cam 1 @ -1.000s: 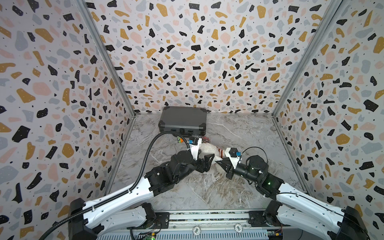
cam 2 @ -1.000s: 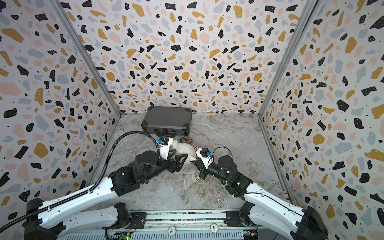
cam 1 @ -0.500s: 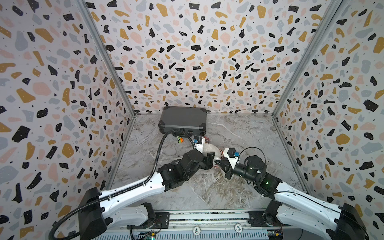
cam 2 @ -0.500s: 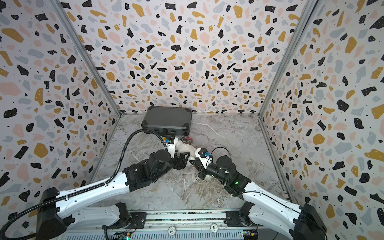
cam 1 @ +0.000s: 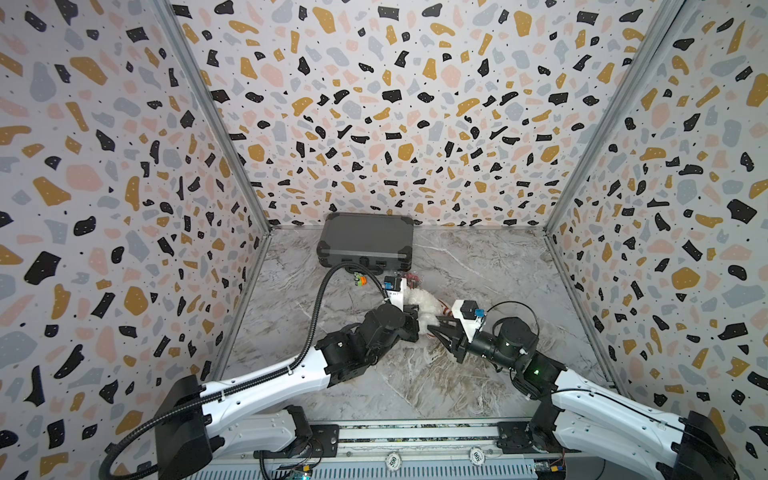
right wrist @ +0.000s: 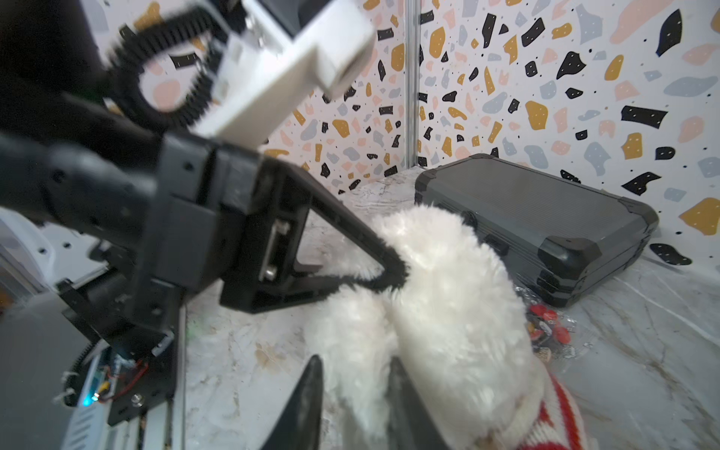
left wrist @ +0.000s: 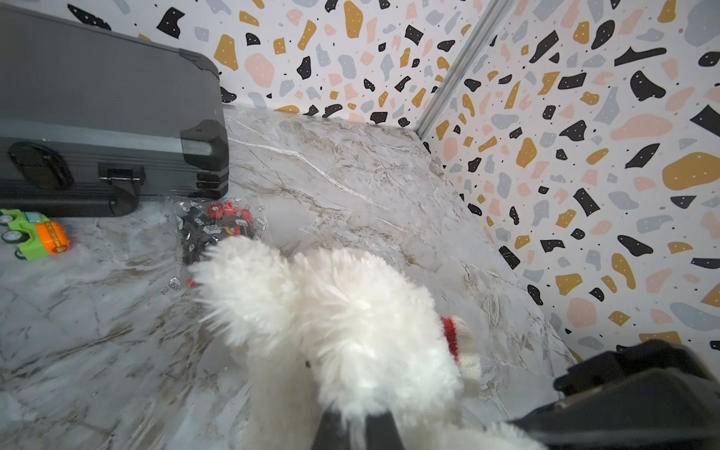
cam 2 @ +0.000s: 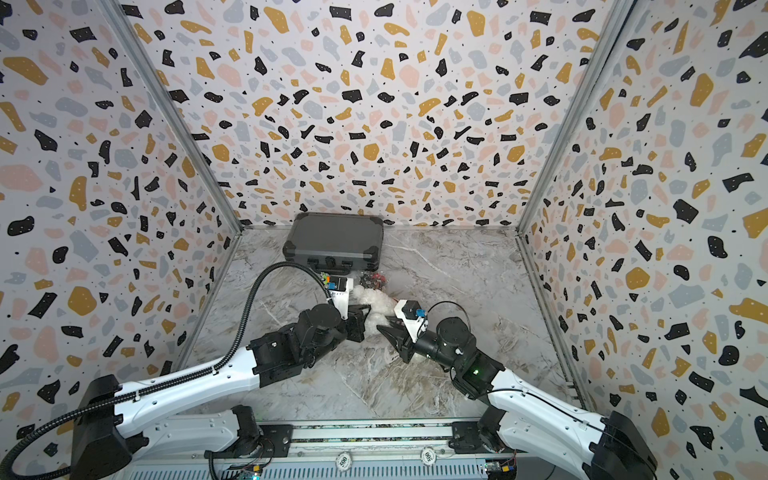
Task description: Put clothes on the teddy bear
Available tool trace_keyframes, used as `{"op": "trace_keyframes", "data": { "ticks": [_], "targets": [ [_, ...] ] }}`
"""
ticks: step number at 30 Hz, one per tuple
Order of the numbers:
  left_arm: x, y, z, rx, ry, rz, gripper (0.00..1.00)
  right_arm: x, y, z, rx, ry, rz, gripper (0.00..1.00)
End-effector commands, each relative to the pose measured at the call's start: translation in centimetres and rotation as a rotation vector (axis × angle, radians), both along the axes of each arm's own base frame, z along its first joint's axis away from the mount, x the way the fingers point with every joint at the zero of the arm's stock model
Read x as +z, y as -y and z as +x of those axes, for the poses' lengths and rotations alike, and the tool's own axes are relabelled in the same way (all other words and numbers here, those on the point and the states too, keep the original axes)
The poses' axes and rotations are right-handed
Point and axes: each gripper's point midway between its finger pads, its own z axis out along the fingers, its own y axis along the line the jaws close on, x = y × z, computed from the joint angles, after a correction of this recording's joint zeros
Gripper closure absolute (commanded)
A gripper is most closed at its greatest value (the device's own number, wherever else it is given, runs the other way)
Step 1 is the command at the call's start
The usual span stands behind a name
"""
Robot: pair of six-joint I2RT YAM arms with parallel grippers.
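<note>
Left gripper (right wrist: 391, 274) is clamped tight on a tuft of the teddy bear (right wrist: 448, 292), which is held up above the marble table (cam 1: 478, 266) between both arms, just in front of the grey case (cam 1: 365, 239). Right gripper (right wrist: 355, 360) has its jaws parted either side of white fur; pressing or loose, I can't tell. A red-and-white knitted garment (right wrist: 553, 413) sits at one end of the bear. Most fur is bare, so I'd judge the dressing barely begun.
</note>
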Motion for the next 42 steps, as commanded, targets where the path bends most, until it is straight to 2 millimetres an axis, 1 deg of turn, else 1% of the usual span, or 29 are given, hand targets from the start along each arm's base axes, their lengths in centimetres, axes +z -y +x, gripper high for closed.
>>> {"op": "trace_keyframes", "data": {
  "ticks": [1,3,5,7,9,11,14,16,19,22,26,29,34,37,42],
  "targets": [
    [0.2,-1.4,0.7,0.025,-0.01,-0.136,1.0,0.4,1.2,-0.3,-0.039,-0.014,0.02,0.52],
    [0.2,-2.1,0.8,0.03,-0.012,-0.189,1.0,-0.3,2.3,-0.2,-0.086,-0.041,0.016,0.46],
    [0.1,-2.7,0.7,0.032,-0.014,-0.211,1.0,-1.2,3.4,0.2,-0.15,-0.076,0.006,0.44],
    [0.3,-3.2,0.6,0.028,-0.013,-0.238,1.0,-2.5,4.5,1.2,-0.224,-0.128,-0.021,0.48],
    [0.4,-3.3,0.4,0.017,-0.013,-0.257,1.0,-3.7,5.1,2.2,-0.263,-0.182,-0.045,0.51],
    [0.5,-3.5,0.2,0.013,-0.011,-0.266,1.0,-4.8,5.4,3.0,-0.278,-0.235,-0.059,0.55],
    [0.6,-3.7,0.0,0.009,-0.011,-0.274,1.0,-5.5,5.4,4.0,-0.278,-0.276,-0.061,0.62],
    [0.6,-3.6,-0.1,0.004,-0.011,-0.283,1.0,-5.1,5.0,4.3,-0.269,-0.271,-0.056,0.62],
    [0.4,-3.6,-0.1,0.003,-0.016,-0.282,1.0,-4.6,4.1,4.2,-0.225,-0.262,-0.053,0.6],
    [0.4,-3.6,-0.2,-0.001,-0.015,-0.284,1.0,-4.6,3.5,4.1,-0.192,-0.259,-0.048,0.59],
    [0.3,-3.5,-0.2,-0.005,-0.016,-0.284,1.0,-4.4,3.1,4.0,-0.164,-0.261,-0.03,0.6],
    [0.1,-3.3,-0.3,-0.016,-0.024,-0.28,1.0,-4.4,2.8,3.9,-0.151,-0.258,-0.021,0.64],
    [-0.3,-3.3,-0.4,-0.019,-0.034,-0.278,1.0,-3.6,1.9,3.8,-0.118,-0.234,-0.006,0.74],
    [0.4,-3.1,-0.4,-0.027,-0.016,-0.303,1.0,-3.1,1.2,3.4,-0.092,-0.215,-0.005,0.76],
    [0.2,-3.1,-0.5,-0.034,-0.014,-0.301,1.0,-2.4,-0.2,2.4,-0.047,-0.19,0.004,0.87]
  ]
}}
